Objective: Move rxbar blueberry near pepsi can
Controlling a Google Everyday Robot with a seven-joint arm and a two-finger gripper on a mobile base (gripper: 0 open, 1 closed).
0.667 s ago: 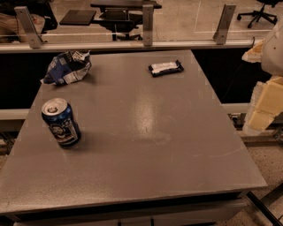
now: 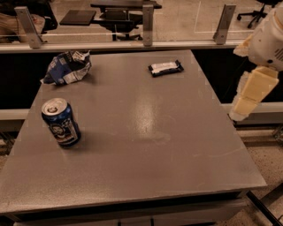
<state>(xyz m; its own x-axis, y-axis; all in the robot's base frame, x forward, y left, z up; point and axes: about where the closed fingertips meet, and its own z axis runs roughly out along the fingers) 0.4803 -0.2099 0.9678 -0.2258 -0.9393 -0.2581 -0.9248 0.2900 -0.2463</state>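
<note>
- The rxbar blueberry lies flat on the grey counter, towards the far edge and a little right of the middle. Its black wrapper shows the pale label panel facing up, and its long side runs roughly along the far edge.
- The pepsi can stands on its base at the near left part of the counter, silver top up and round white logo facing the camera. It is well apart from the bar, diagonally across the surface.
- A crumpled blue-and-white chip bag rests at the far left corner, beyond the can and level with the bar, apart from both.
- The gripper hangs off the counter's right side, outside its edge and clear of everything on it. Its cream-coloured parts point down and to the left beneath the white arm housing at the upper right of the view.
- The jaws are open, and nothing is seen in them.
- Behind the counter runs a low rail with metal posts, and beyond it are dark desks and an office chair on a light floor.
</note>
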